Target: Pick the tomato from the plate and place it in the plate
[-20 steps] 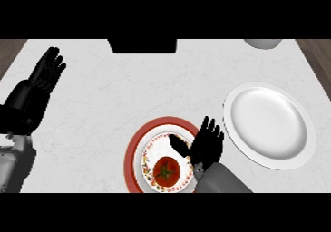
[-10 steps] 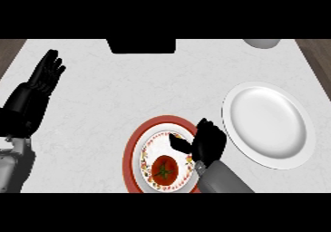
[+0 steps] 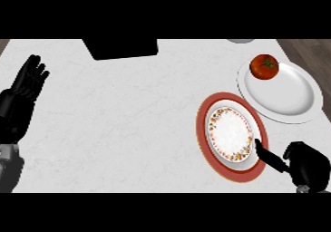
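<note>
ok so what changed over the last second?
The tomato went from the red-rimmed plate to the air above the far part of the white plate, up and to the right. The right hand, then at the tomato, now sits by the red-rimmed plate's near right rim, holding nothing. The left hand stays open at the left edge.

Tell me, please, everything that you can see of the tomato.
The tomato is round, smooth and glossy red, with a dark green star-shaped stem on top. It looks whole and unmarked. It is in the air with its stem up, above the far left part of the plain white plate, close to the rim, and nothing touches it. The right hand is well away from it, down by the red-rimmed plate.
</note>
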Available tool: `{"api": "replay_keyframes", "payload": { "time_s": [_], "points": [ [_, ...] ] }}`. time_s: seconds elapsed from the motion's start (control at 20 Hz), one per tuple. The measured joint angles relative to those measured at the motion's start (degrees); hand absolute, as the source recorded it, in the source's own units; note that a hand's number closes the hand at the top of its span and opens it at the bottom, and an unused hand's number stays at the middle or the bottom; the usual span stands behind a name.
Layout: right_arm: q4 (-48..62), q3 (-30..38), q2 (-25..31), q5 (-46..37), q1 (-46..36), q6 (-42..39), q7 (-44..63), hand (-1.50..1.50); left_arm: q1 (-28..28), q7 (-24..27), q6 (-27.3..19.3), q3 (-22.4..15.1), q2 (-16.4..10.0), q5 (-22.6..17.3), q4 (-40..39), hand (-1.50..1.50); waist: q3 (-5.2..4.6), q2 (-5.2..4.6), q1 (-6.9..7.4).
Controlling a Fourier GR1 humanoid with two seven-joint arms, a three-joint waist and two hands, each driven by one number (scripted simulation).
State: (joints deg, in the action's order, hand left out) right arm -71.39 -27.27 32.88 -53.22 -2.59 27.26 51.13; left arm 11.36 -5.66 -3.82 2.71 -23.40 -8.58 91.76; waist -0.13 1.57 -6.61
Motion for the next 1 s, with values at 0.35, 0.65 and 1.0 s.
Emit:
{"api": "replay_keyframes", "payload": {
  "time_s": [0.35, 0.65, 1.0],
  "points": [
    [-10.3, 9.5, 17.0, 17.2, 12.2, 4.6, -20.3, 1.5, -1.2, 0.0, 0.8, 1.0, -0.8, -0.7, 1.0, 0.0, 0.09, -0.09, -0.21],
    [-23.3, 17.5, 23.1, 32.9, 18.4, 5.7, -35.5, 1.5, -1.8, -0.2, 0.8, 0.7, -0.6, -0.5, 2.0, 0.0, 0.11, -0.05, 0.33],
    [-34.1, 29.5, 26.3, 49.0, 27.8, 0.7, -48.0, 1.5, -0.2, -0.6, 1.6, 0.0, 0.0, -0.4, 2.5, 0.0, 0.1, -0.72, 2.52]
  ]
}}
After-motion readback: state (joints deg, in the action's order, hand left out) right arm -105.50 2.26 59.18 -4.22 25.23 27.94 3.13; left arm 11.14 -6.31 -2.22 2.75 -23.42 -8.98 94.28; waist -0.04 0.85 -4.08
